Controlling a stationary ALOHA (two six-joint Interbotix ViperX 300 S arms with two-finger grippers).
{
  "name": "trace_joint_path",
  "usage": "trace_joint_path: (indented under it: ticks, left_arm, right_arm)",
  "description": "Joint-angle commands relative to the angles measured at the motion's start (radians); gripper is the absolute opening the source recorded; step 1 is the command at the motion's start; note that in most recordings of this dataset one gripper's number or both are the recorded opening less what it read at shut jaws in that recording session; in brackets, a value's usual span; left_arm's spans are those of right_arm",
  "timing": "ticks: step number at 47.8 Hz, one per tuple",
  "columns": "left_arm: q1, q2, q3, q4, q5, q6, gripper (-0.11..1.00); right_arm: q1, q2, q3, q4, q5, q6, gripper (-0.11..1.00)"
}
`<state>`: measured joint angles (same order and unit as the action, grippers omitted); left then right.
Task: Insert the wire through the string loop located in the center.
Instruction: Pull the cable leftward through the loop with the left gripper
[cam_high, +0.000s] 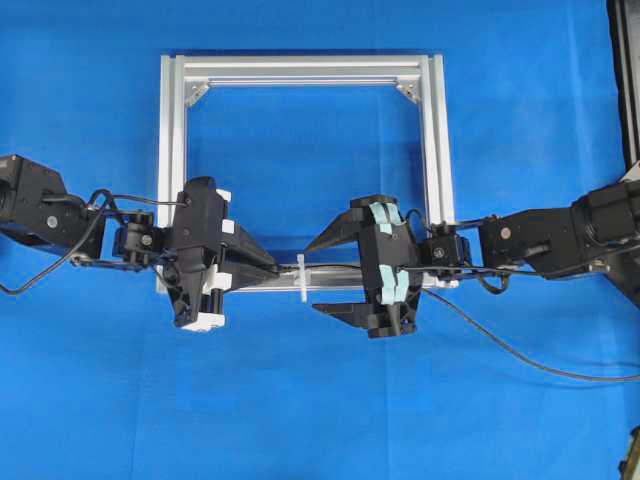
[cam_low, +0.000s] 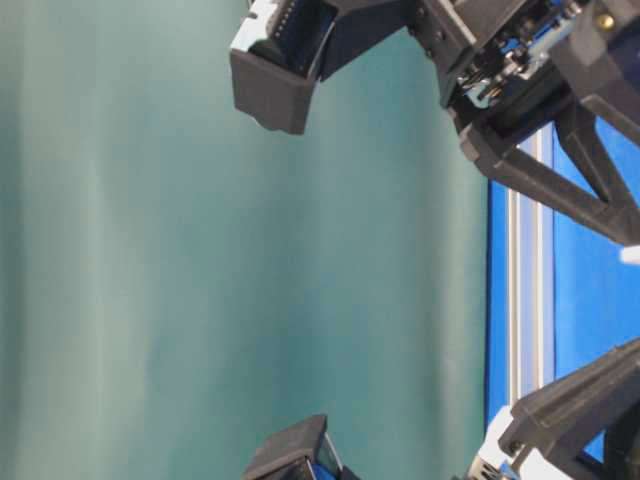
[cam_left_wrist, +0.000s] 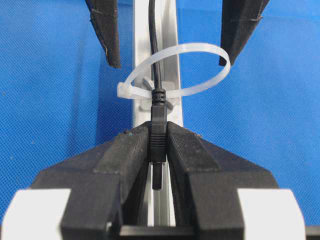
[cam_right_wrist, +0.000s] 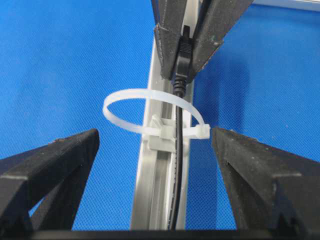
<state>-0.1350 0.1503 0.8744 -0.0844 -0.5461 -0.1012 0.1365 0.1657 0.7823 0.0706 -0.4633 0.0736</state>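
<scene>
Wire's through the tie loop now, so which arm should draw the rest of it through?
Left, probably. Its claw is shut on the thin black wire's plug just past the white plastic tie loop; the right claw stands open around the wire, gripping nothing.

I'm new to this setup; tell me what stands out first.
The white string loop stands on the front bar of the silver frame, with the black wire passing through it. The left end effector is shut on the plug; the right end effector stands open around the loop.
</scene>
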Motion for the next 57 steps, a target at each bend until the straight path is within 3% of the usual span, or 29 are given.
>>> trace_joint_path:
  ticks: [1, 20, 47, 57]
  left_arm:
    - [0.000, -0.017, -0.012, 0.000, -0.005, 0.003, 0.08]
    - [-0.009, -0.083, 0.067, 0.000, -0.005, 0.002, 0.08]
    - [-0.028, -0.270, 0.288, 0.000, -0.003, -0.014, 0.08]
    - [-0.028, -0.351, 0.371, 0.000, -0.002, -0.067, 0.08]
  right_arm:
    - [0.003, -0.014, -0.009, 0.002, -0.006, 0.000, 0.90]
    - [0.006, -0.014, -0.011, 0.002, -0.005, 0.000, 0.90]
    - [0.008, -0.014, -0.014, 0.000, -0.005, 0.000, 0.90]
    - [0.009, -0.014, -0.014, 0.000, -0.003, 0.000, 0.90]
